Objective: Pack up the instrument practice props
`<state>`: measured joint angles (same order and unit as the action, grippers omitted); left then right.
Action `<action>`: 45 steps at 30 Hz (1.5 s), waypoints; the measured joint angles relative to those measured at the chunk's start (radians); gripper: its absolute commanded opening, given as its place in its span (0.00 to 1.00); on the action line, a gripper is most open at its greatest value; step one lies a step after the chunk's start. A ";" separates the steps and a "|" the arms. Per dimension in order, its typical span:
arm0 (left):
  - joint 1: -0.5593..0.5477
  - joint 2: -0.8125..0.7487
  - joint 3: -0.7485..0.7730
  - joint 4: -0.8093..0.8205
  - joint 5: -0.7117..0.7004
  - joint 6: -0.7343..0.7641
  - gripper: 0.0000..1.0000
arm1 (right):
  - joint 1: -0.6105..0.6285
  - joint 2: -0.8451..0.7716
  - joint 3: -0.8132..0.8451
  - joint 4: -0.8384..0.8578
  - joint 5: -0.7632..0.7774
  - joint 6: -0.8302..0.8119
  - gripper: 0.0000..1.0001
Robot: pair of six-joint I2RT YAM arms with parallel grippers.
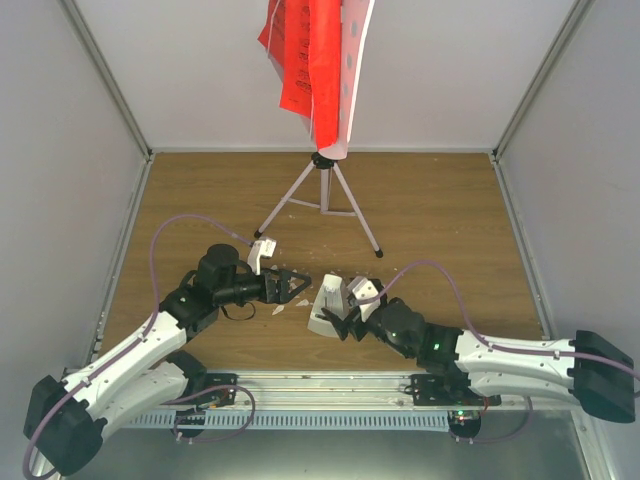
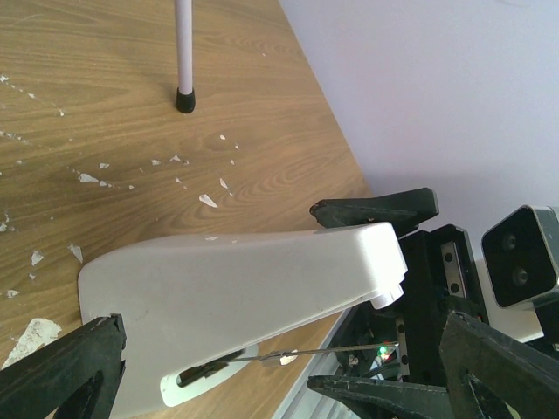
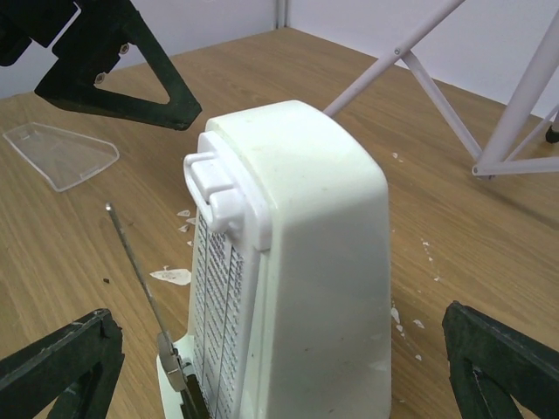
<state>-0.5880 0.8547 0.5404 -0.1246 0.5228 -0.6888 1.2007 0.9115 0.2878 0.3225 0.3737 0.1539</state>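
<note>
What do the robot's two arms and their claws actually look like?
The left arm and right arm are white shells with black joints and ends; a thin purple cable loops along each. The left gripper and right gripper each carry two black wedge-shaped fingers and a white camera box. A green light glows on the right arm.

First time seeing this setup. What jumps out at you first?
Bright red sheets hang on a pale stand plate atop white tripod legs at the far side. Nearer, a small white metronome sits between the open left claw and open right claw, white crumbs scattered around.
</note>
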 measured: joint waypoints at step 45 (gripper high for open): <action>-0.055 0.203 0.107 0.020 0.082 0.096 0.93 | -0.024 -0.023 0.004 -0.077 0.013 0.112 0.73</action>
<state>-0.6434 1.0576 0.6472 -0.1043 0.6044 -0.5926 1.1770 0.8883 0.2916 0.2459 0.3862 0.2661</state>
